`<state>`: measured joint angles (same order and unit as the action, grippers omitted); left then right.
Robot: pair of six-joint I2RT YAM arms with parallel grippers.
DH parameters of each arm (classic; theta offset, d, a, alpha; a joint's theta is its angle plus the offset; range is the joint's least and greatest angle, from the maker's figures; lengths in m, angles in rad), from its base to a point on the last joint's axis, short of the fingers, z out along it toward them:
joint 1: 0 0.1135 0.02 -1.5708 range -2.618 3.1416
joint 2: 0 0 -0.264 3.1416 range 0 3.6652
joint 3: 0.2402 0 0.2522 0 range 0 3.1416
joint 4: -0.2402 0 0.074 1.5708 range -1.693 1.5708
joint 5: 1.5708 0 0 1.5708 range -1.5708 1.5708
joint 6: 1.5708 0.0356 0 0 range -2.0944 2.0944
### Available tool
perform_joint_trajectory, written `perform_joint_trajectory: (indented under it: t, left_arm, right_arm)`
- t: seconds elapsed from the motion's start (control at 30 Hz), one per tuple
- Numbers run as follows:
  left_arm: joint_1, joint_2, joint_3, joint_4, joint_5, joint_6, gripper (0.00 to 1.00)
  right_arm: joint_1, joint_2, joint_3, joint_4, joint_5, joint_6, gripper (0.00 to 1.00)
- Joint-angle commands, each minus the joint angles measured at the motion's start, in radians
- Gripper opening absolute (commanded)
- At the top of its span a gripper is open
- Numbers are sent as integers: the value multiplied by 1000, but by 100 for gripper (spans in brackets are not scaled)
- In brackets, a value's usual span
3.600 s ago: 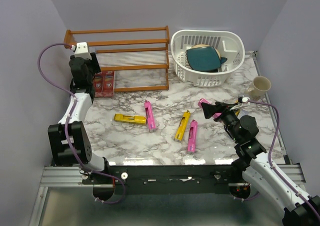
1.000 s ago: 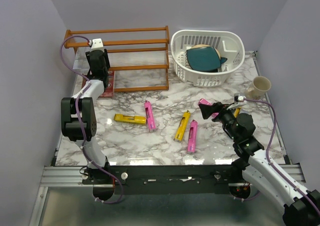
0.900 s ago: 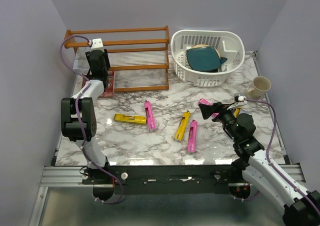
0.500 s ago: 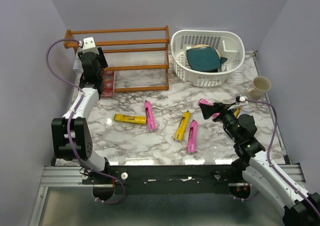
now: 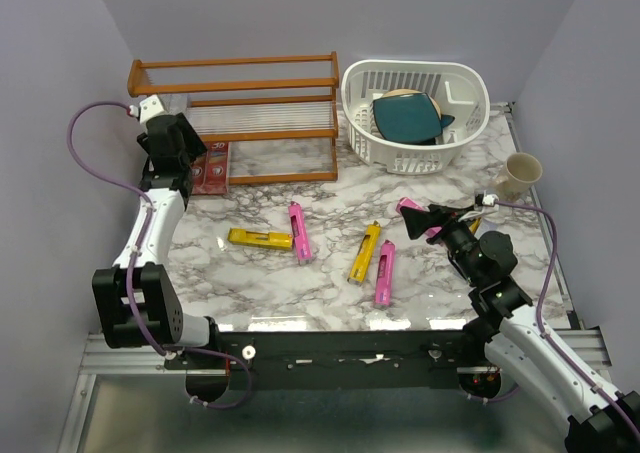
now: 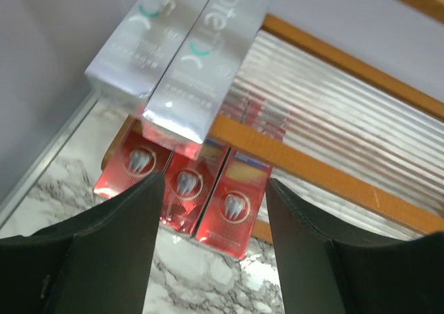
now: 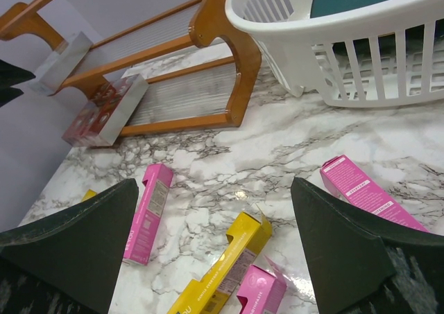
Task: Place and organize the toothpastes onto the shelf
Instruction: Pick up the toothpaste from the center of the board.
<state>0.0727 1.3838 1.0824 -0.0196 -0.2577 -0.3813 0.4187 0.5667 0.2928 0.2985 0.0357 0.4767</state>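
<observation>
The orange-brown shelf stands at the back left. In the left wrist view two silver toothpastes lie on its upper tier, at the left end. Three red toothpastes lie side by side under them on the lower tier. My left gripper hovers just in front of these, open and holding nothing. Loose toothpastes lie on the marble: yellow, pink, yellow, pink. My right gripper is wide open and empty above them, beside another pink carton.
A white slotted basket holding a teal item stands to the right of the shelf. A beige cup sits near the right edge. Walls close in on the left, back and right.
My left gripper has drawn back from the shelf's left end, toward the front, and its jaws have widened. The right arm has barely moved.
</observation>
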Motion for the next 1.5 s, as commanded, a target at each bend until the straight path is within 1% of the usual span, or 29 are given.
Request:
perform_joint_trajectory:
  t: [0.0, 0.17, 0.37, 0.63, 1.0, 1.33, 1.47]
  left_arm:
    - [56, -2, 21, -86, 63, -119, 72]
    - [107, 32, 31, -62, 120, -180, 72]
    - [116, 84, 63, -40, 176, -209, 72]
    - [116, 138, 132, -36, 169, -211, 72]
    - [118, 188, 168, -29, 166, -208, 72]
    - [118, 195, 183, -28, 155, -195, 72]
    - [119, 172, 172, -20, 143, -176, 72]
  right_arm:
    - [-3, -8, -9, 16, -3, -15, 100]
    - [-4, -4, -9, 16, -8, -15, 100]
    - [-4, -2, -7, 14, -5, -15, 100]
    - [-3, 1, -6, 16, -7, -15, 100]
    - [-4, 7, -6, 16, -7, -16, 100]
    - [-3, 12, -6, 21, -10, -16, 100]
    - [-3, 12, -6, 22, -14, -15, 100]
